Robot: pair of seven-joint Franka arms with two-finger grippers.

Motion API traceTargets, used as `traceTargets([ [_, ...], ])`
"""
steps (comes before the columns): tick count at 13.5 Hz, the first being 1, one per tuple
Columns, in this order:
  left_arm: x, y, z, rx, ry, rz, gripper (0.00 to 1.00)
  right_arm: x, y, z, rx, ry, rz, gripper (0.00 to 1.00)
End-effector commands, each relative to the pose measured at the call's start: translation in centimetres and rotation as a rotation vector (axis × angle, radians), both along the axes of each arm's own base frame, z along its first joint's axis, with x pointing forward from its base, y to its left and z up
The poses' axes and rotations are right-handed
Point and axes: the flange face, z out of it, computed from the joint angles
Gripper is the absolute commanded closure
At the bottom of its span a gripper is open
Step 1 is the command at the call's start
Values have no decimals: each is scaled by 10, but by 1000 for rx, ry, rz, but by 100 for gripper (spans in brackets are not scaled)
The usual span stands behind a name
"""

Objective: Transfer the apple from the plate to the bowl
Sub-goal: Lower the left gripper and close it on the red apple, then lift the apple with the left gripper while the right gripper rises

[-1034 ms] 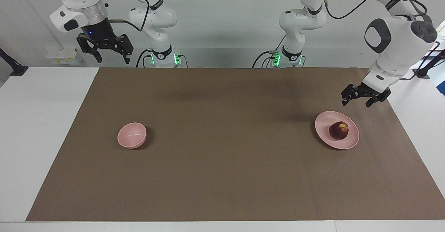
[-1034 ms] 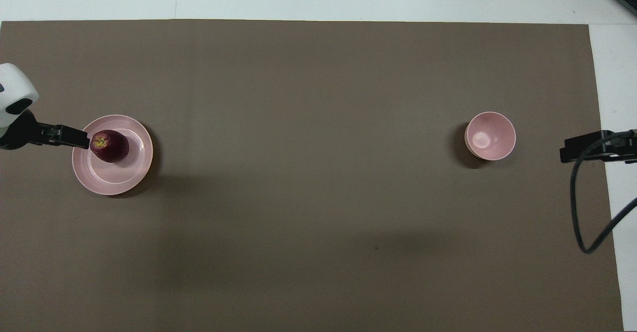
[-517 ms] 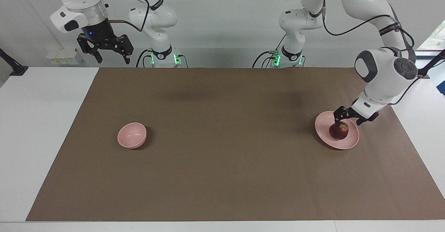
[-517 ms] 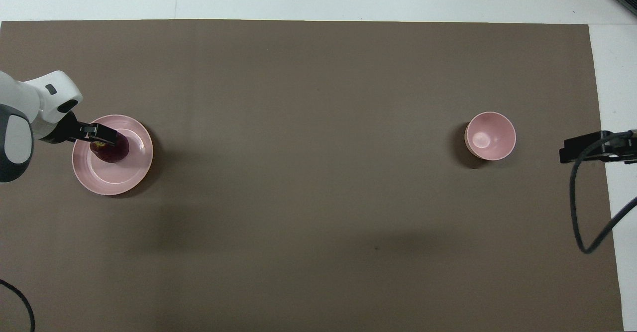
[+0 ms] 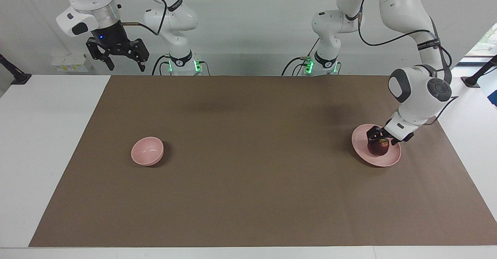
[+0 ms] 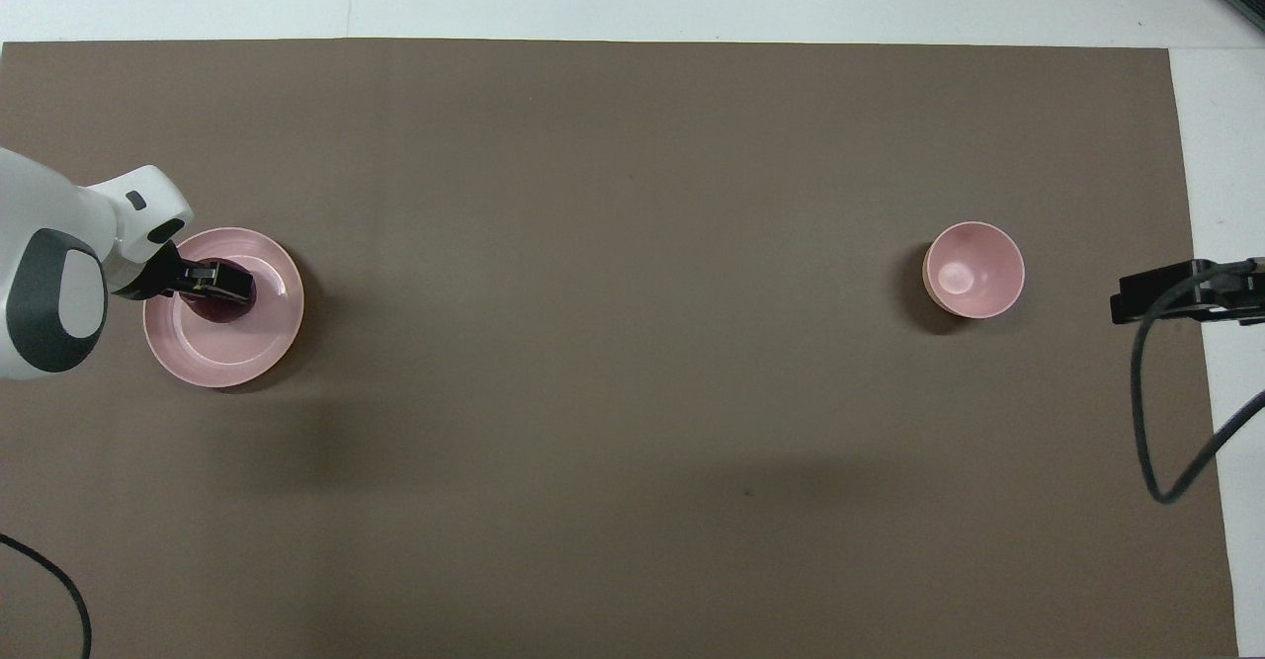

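Where it hovered before, the left gripper [image 5: 381,138] now straddles the apple [image 5: 378,148].

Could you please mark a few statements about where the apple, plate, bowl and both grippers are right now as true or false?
1. The apple lies on the plate. True.
2. The left gripper is down at the apple. True.
3. The bowl already holds the apple. False: the bowl has nothing in it.
4. The right gripper hangs over the bowl. False: it waits high up near its own base, at the right arm's end of the table.
5. The plate and the bowl touch. False: they sit well apart, the plate toward the left arm's end of the brown mat, the bowl toward the right arm's end.
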Motion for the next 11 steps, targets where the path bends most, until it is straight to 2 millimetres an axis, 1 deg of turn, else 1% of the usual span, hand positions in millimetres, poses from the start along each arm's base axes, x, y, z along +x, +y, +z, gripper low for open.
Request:
traceTargets([
  [1, -3, 4, -15, 5, 0, -13, 0, -3, -2, -1, 8, -14, 31, 0],
  [3, -1, 3, -25, 6, -1, -16, 0, -3, -1, -1, 8, -14, 32, 0],
  [4, 0, 3, -26, 6, -3, -17, 0, -3, -2, -1, 8, -14, 31, 0],
  [5, 0, 4, -26, 6, -3, -16, 10, -3, -2, -1, 8, -14, 31, 0],
  [6, 2, 4, -24, 7, -9, -14, 31, -3, -1, -1, 8, -14, 32, 0],
  [7, 4, 4, -23, 7, -13, -15, 72, -3, -2, -1, 8, -14, 31, 0],
  [8, 5, 4, -22, 7, -16, -16, 100, -3, -1, -1, 8, -14, 32, 0],
  [11, 13, 4, -6, 4, -29, -2, 100, -3, -2, -1, 8, -14, 31, 0],
])
